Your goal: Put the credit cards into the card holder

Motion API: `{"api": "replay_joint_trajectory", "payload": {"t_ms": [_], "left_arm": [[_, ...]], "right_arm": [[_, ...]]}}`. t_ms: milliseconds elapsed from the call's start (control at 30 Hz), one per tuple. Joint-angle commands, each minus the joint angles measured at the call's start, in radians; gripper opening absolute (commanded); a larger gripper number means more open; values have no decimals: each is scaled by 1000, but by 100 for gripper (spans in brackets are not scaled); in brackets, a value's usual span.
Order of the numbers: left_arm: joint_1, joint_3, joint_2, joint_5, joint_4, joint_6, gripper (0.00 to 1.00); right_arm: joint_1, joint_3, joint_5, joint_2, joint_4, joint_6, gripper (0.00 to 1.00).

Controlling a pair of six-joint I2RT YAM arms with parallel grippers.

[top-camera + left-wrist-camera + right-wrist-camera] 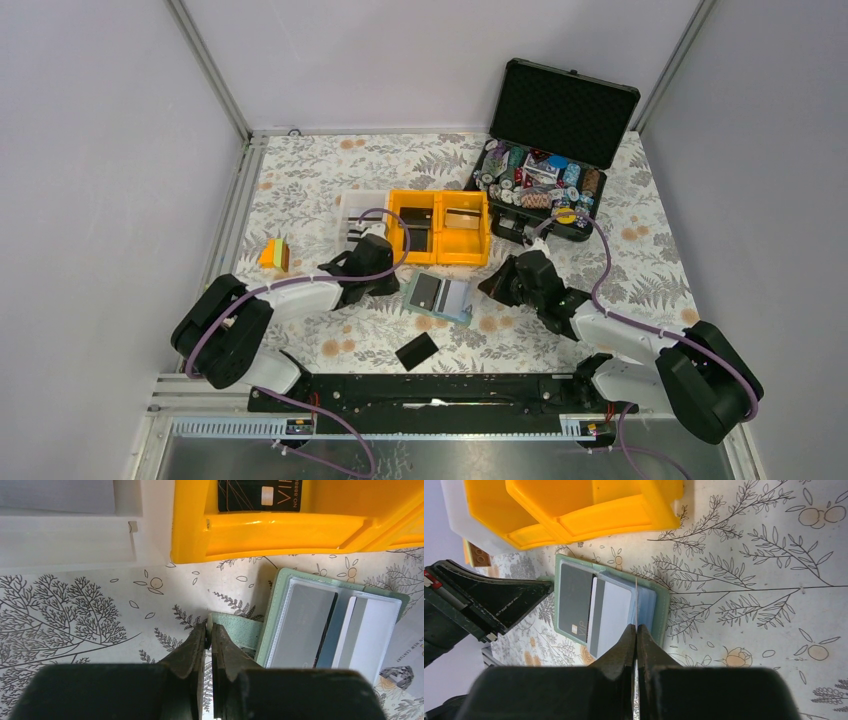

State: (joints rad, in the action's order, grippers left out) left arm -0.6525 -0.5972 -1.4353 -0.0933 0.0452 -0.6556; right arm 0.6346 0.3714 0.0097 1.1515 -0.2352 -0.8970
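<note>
Flowered cloth is covering the desk [300,180], with grey walls [100,150] standing around it. A black case [565,110] of chips is lying open at the far right. Yellow bins [462,255] are sitting mid-desk, a black card [260,495] resting inside one. Just near of them the card holder [440,296] is lying open, a grey card [302,625] showing in its pockets. The left tool [209,626] is pinching the holder's green left flap. The right tool [636,626] is pressing its fingers together at the holder's right side, a thin edge standing at the tips; card or pocket, I cannot tell. A loose card [416,351] is lying nearer.
</note>
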Motion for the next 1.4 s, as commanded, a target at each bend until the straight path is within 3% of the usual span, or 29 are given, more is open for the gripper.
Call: {"api": "replay_joint_trajectory", "payload": {"t_ms": [0, 833, 933, 1133, 1367], "left_arm": [[2, 31, 11, 45, -39, -25, 0], [-53, 52, 20, 70, -85, -88, 0], [-53, 55, 54, 42, -55, -85, 10], [-53, 54, 156, -14, 23, -60, 49], [-52, 64, 365, -44, 50, -22, 74]], "right_arm": [[-5, -5, -6, 9, -103, -50, 0], [23, 97, -40, 78, -147, -50, 0], [25, 100, -22, 52, -126, -42, 0], [25, 151, -15, -58, -23, 0, 0], [23, 196, -4, -90, 60, 80, 0]]}}
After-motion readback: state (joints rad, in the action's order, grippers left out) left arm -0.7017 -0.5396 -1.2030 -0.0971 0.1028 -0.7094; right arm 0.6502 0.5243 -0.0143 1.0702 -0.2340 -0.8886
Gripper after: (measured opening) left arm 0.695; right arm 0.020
